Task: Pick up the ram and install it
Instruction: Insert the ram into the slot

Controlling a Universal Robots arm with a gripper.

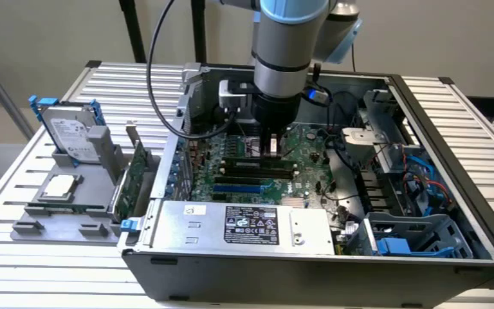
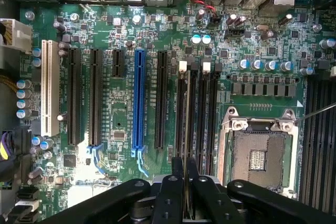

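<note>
In the exterior view my gripper (image 1: pixel 271 148) reaches down into the open computer case (image 1: pixel 453 193), just above the motherboard's memory slots (image 1: pixel 256 168). The wrist view shows both black fingers (image 2: pixel 177 169) pressed close together around the ram (image 2: pixel 187 119). I see the ram edge-on, as a thin grey-green line. It runs along one of the black memory slots (image 2: pixel 202 108), right over it. I cannot tell whether its edge sits in the slot or just above it.
A CPU socket (image 2: pixel 260 153) lies beside the memory slots, and a blue expansion slot (image 2: pixel 139 98) on their other side. The power supply (image 1: pixel 247 225) spans the case's near side. At the exterior view's left, a grey tray (image 1: pixel 49 228) holds a hard drive (image 1: pixel 71 135) and a green expansion card (image 1: pixel 134 174).
</note>
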